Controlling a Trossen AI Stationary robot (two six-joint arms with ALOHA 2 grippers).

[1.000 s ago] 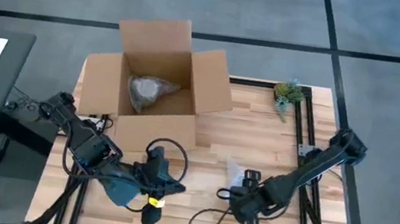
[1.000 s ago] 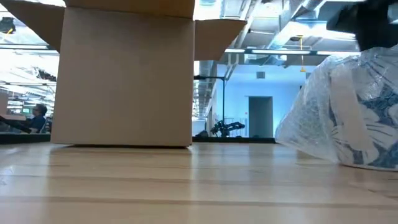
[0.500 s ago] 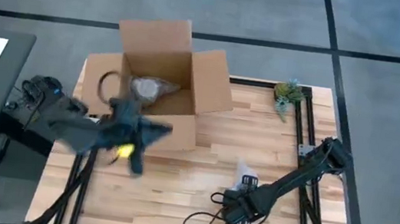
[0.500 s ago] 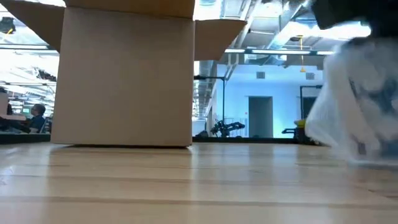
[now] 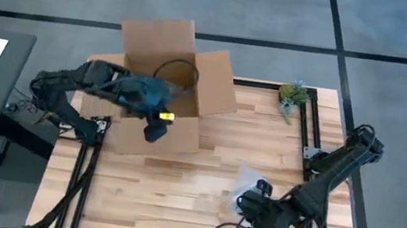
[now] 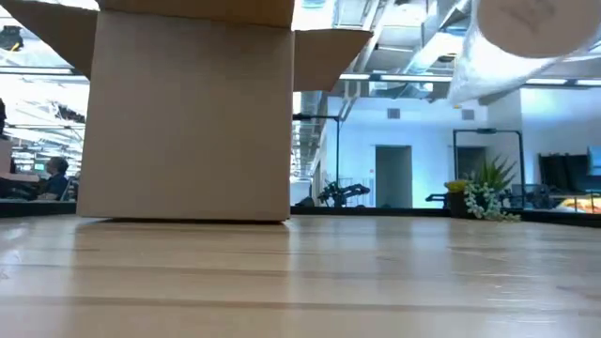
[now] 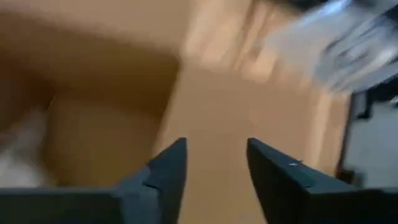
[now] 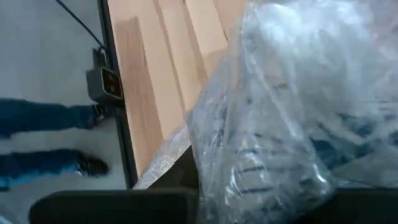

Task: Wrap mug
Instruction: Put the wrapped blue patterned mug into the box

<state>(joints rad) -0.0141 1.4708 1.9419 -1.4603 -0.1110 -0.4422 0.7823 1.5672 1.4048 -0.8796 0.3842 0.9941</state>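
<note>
The box (image 5: 161, 85) stands on the table (image 5: 202, 185) at its far left. The left pincer (image 5: 152, 131) hangs over the box's near wall. The bubble-wrapped mug (image 5: 245, 186) is held up by the right pincer well to the box's right, nearer the front edge, and the plant (image 5: 294, 95) is at the far right corner.

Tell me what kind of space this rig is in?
Probably a large lab or industrial workspace, not a home: grey floor marked with dark tape lines, exposed ceiling ducts and glass-walled rooms behind the wooden table, plus a cardboard box for packing.
</note>
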